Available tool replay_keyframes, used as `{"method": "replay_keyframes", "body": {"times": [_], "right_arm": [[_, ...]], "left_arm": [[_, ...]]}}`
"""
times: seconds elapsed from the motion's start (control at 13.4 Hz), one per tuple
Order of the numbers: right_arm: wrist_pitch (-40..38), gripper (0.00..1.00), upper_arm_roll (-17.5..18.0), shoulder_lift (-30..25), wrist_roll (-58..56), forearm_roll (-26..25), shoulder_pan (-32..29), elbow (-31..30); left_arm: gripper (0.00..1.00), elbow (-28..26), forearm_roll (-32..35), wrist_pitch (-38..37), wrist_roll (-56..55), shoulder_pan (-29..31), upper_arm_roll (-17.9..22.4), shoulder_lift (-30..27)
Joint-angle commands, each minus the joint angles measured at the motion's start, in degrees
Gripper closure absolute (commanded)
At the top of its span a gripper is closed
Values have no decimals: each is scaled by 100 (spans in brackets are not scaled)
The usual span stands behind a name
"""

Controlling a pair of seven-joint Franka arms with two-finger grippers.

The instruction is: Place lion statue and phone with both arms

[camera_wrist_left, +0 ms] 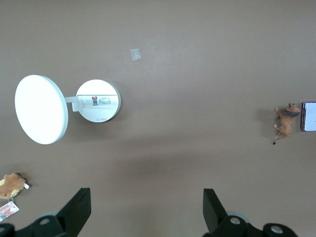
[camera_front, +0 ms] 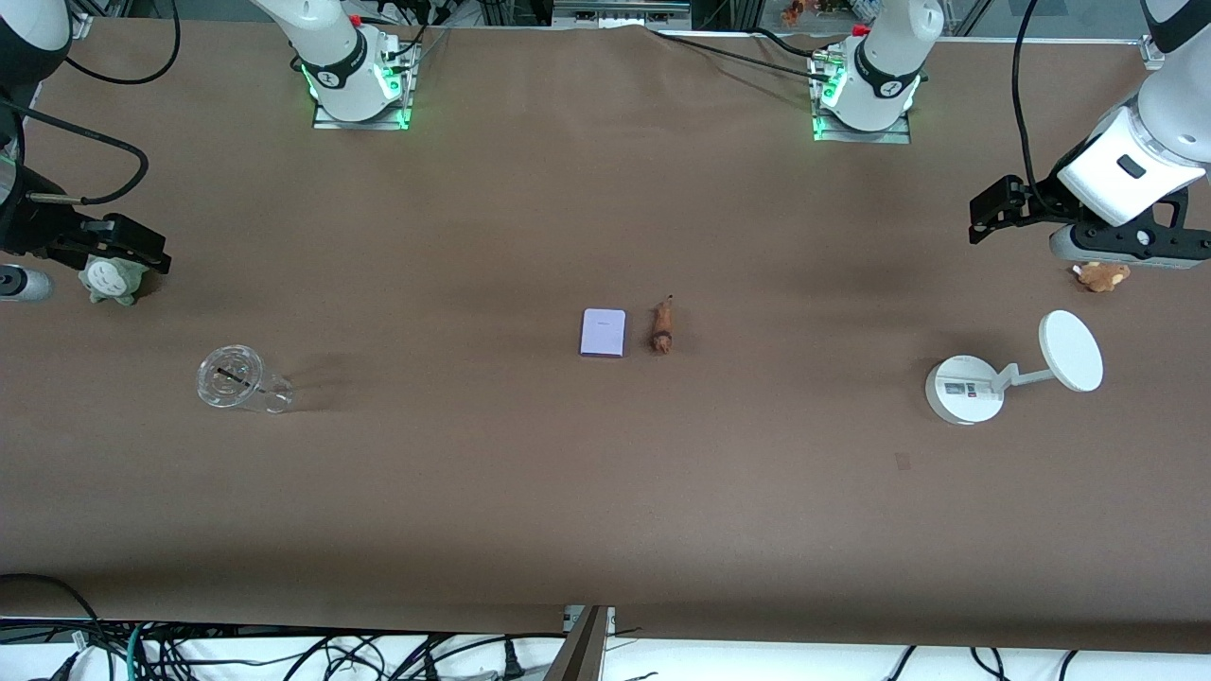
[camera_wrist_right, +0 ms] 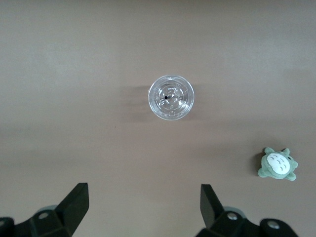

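The phone [camera_front: 603, 333], a flat pale lavender rectangle, lies mid-table. Right beside it, toward the left arm's end, lies the lion statue [camera_front: 662, 327], small and reddish-brown with a thin dark tail. The left wrist view shows the lion statue [camera_wrist_left: 285, 121] and an edge of the phone [camera_wrist_left: 308, 116] far off. My left gripper [camera_front: 993, 210] hangs open over the left arm's end of the table, its jaws [camera_wrist_left: 146, 191] wide apart over bare cloth. My right gripper [camera_front: 142, 251] hangs open over the right arm's end, also with nothing between its fingers [camera_wrist_right: 143, 186].
A white round-based stand [camera_front: 965, 390] with a disc and a brown plush toy [camera_front: 1102, 276] sit at the left arm's end. A clear plastic cup [camera_front: 241, 380] and a green plush [camera_front: 112, 281] sit at the right arm's end.
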Motion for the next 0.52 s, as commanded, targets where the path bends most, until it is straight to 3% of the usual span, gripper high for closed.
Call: {"method": "replay_keyframes", "body": {"times": [0.0, 0.45], "right_arm": [[-88, 0, 18, 58, -75, -50, -34, 155], [-114, 0, 18, 58, -75, -41, -43, 155]], "left_arm": [[0, 108, -10, -110, 77, -15, -6, 0], [0, 117, -19, -110, 77, -15, -24, -9]]}}
